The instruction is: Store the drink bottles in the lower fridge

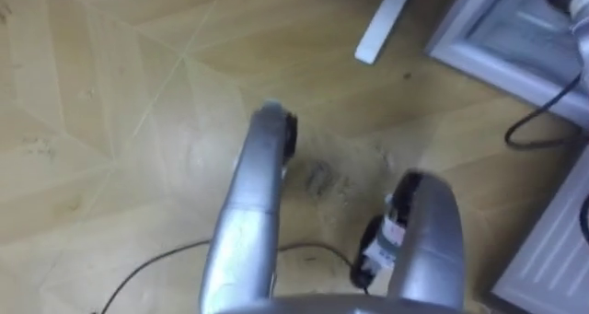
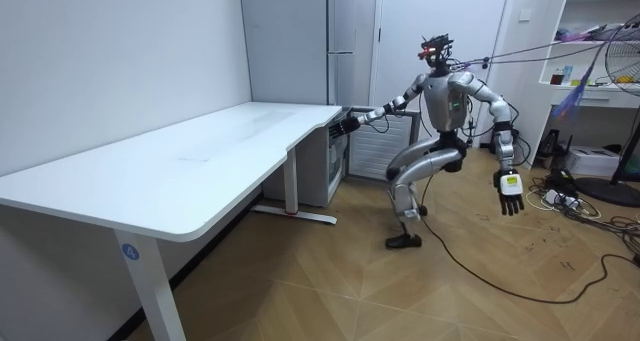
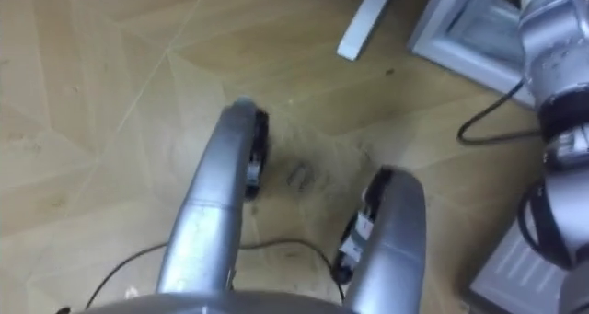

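I stand in a deep crouch in front of the grey fridge point(image 2: 300, 51), facing into the room. My right arm point(image 3: 548, 38) stretches out to the lower fridge point(image 2: 380, 146), and my right hand point(image 2: 345, 121) is at the edge of its door beside the table corner; its grip is too small to read. My left hand point(image 2: 510, 193) hangs at my side on the room view's right, fingers straight and holding nothing. In the eye views I look down at the wooden floor, with a grey-framed fridge part point(image 1: 502, 29) at the upper right. I see no drink.
A long white table point(image 2: 200, 151) stands along the wall, its white foot point(image 1: 382, 24) on the floor near the fridge. A white ribbed panel point(image 1: 552, 250) lies at the lower right. A fan and shelves point(image 2: 605, 91) stand on the room view's right.
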Motion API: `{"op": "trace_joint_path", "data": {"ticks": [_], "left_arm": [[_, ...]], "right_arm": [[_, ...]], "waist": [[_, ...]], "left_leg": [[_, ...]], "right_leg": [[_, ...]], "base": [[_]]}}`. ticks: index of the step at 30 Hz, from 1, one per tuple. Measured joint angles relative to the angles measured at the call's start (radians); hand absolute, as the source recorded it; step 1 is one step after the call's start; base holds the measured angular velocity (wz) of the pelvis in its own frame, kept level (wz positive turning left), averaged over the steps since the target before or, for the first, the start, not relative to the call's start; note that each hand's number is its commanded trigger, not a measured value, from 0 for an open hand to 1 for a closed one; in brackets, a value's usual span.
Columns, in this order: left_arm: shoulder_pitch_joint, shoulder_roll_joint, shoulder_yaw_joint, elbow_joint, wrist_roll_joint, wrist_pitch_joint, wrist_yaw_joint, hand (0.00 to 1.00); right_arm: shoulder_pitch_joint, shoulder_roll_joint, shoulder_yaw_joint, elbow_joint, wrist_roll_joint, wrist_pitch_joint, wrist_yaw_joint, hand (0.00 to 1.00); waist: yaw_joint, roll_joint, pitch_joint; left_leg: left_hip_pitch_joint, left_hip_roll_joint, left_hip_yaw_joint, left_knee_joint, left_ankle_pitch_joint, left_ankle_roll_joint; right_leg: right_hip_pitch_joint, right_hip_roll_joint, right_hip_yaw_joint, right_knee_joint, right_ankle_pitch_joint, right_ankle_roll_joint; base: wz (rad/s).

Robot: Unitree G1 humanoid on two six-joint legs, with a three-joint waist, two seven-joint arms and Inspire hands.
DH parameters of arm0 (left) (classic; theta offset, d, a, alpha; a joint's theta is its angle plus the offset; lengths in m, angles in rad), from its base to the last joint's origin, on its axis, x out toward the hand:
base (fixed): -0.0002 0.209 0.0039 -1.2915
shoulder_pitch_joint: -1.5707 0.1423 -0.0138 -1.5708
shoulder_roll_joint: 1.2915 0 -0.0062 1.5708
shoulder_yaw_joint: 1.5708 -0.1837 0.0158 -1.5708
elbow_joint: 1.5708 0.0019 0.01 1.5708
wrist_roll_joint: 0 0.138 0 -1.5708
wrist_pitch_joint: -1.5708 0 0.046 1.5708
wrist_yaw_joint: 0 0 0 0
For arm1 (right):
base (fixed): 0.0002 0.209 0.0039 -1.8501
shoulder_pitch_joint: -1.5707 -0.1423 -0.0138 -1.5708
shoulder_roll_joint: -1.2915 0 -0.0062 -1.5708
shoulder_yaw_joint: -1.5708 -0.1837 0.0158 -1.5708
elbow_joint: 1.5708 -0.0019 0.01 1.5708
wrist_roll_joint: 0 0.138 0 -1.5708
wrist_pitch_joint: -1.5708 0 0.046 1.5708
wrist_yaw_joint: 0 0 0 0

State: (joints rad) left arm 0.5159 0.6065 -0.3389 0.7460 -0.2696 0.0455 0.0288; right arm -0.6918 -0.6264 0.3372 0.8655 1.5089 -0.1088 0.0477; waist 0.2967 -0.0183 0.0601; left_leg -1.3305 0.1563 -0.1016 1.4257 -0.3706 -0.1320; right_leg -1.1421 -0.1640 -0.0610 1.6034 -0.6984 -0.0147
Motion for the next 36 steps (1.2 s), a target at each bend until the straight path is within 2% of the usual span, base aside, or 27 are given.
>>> {"op": "trace_joint_path", "data": {"ticks": [1,3,6,9,11,13,14,16,19,20,23,25,27,31,34,36], "left_arm": [[0.001,0.0,0.0,0.0,0.0,0.0,0.0,0.0],[0.001,0.002,0.006,-0.004,-0.001,-0.004,0.002,0.0],[0.0,0.004,0.02,-0.021,-0.004,-0.01,0.001,0.0],[-0.001,0.004,0.022,-0.023,-0.002,-0.006,-0.005,0.0],[-0.002,0.003,0.023,-0.026,-0.003,-0.001,-0.017,0.0],[-0.01,0.003,0.023,-0.028,-0.003,0.002,-0.03,0.0],[-0.012,0.003,0.025,-0.026,-0.002,0.002,-0.038,0.0],[-0.02,0.003,0.023,-0.024,-0.002,0.003,-0.044,0.0],[-0.055,0.003,0.024,-0.017,-0.005,0.019,-0.062,0.0],[-0.07,0.003,0.022,-0.017,-0.009,0.02,-0.069,0.0],[-0.105,0.0,0.024,-0.003,-0.015,0.017,-0.085,0.0],[-0.137,-0.013,0.022,0.029,-0.014,0.016,-0.101,0.0],[-0.18,-0.028,0.022,0.083,-0.046,0.0,-0.111,0.0],[-0.242,-0.05,0.021,0.158,-0.091,-0.025,-0.112,0.0],[-0.28,-0.078,0.022,0.187,-0.089,-0.051,-0.121,0.0],[-0.308,-0.12,0.023,0.239,-0.083,-0.071,-0.129,0.0]], "right_arm": [[0.0,0.0,0.002,0.0,0.0,0.0,0.0,0.0],[0.0,0.0,0.018,0.0,-0.002,0.0,0.01,0.0],[0.0,0.0,0.027,0.0,-0.006,0.0,0.045,0.0],[0.001,0.001,0.033,0.001,-0.022,0.009,0.077,0.0],[0.001,0.001,0.034,0.005,-0.024,0.017,0.092,0.0],[0.006,0.002,0.035,0.038,-0.027,0.024,0.118,0.0],[0.009,0.002,0.036,0.058,-0.034,0.03,0.134,0.0],[0.01,0.002,0.037,0.087,-0.064,0.038,0.158,0.0],[0.032,0.002,0.056,0.134,-0.122,0.047,0.193,0.0],[0.048,0.002,0.079,0.154,-0.135,0.049,0.208,0.0],[0.132,0.004,0.092,0.164,-0.162,0.068,0.258,0.0],[0.175,0.003,0.092,0.18,-0.194,0.081,0.295,0.0],[0.236,0.004,0.092,0.239,-0.249,0.095,0.328,0.0],[0.292,0.0,0.092,0.28,-0.327,0.112,0.348,0.0],[0.337,0.015,0.09,0.315,-0.36,0.114,0.382,0.0],[0.379,0.021,0.077,0.329,-0.4,0.119,0.41,0.0]], "waist": [[0.005,-0.001,-0.0004],[0.009,-0.004,-0.0007],[0.001,-0.009,-0.0012],[-0.02,-0.014,-0.0016],[-0.022,-0.018,-0.0025],[-0.019,-0.019,-0.0018],[-0.014,-0.027,-0.0044],[-0.009,-0.037,-0.0021],[0.005,-0.04,-0.0024],[0.011,-0.04,-0.0025],[0.012,-0.041,-0.0028],[0.009,-0.041,-0.0034],[0.008,-0.039,-0.0036],[-0.007,-0.039,-0.0044],[-0.018,-0.03,-0.0084],[-0.027,-0.014,-0.0178]], "left_leg": [[0.007,-0.001,0.004,0.001,0.001,0.002],[0.032,-0.028,0.018,0.003,-0.008,0.027],[0.04,-0.034,0.042,0.002,-0.021,0.042],[0.05,-0.046,0.045,-0.014,-0.021,0.037],[0.058,-0.047,0.042,-0.029,-0.019,0.033],[0.077,-0.046,0.038,-0.051,-0.016,0.029],[0.092,-0.046,0.039,-0.071,-0.014,0.026],[0.117,-0.045,0.039,-0.108,-0.007,0.024],[0.174,-0.042,0.035,-0.196,0.017,0.02],[0.203,-0.042,0.033,-0.231,0.023,0.018],[0.282,-0.043,0.029,-0.332,0.043,0.017],[0.318,-0.043,0.028,-0.385,0.052,0.018],[0.371,-0.045,0.027,-0.438,0.058,0.026],[0.423,-0.047,0.034,-0.496,0.059,0.029],[0.482,-0.047,0.038,-0.549,0.061,0.033],[0.538,-0.046,0.045,-0.595,0.063,0.035]], "right_leg": [[0.001,-0.007,0.0,-0.007,0.006,0.007],[0.009,-0.051,0.004,-0.027,0.02,0.037],[0.007,-0.087,0.007,-0.042,0.039,0.061],[0.009,-0.098,0.005,-0.057,0.039,0.062],[0.021,-0.099,-0.005,-0.073,0.043,0.056],[0.045,-0.099,-0.019,-0.099,0.05,0.05],[0.052,-0.097,-0.022,-0.119,0.055,0.052],[0.075,-0.093,-0.031,-0.158,0.069,0.049],[0.134,-0.074,-0.055,-0.256,0.106,0.047],[0.163,-0.068,-0.063,-0.297,0.122,0.044],[0.244,-0.046,-0.08,-0.417,0.162,0.051],[0.28,-0.037,-0.089,-0.488,0.191,0.049],[0.335,-0.025,-0.096,-0.567,0.22,0.057],[0.384,-0.017,-0.097,-0.65,0.248,0.069],[0.439,-0.01,-0.1,-0.716,0.269,0.075],[0.495,-0.009,-0.105,-0.773,0.287,0.078]], "base": [[-0.55],[-0.45],[-0.25],[0.03],[0.0],[0.0],[0.0],[-0.02],[-0.02],[-0.08],[-0.04],[-0.15],[-0.17],[-0.14],[-0.12],[-0.12]]}}
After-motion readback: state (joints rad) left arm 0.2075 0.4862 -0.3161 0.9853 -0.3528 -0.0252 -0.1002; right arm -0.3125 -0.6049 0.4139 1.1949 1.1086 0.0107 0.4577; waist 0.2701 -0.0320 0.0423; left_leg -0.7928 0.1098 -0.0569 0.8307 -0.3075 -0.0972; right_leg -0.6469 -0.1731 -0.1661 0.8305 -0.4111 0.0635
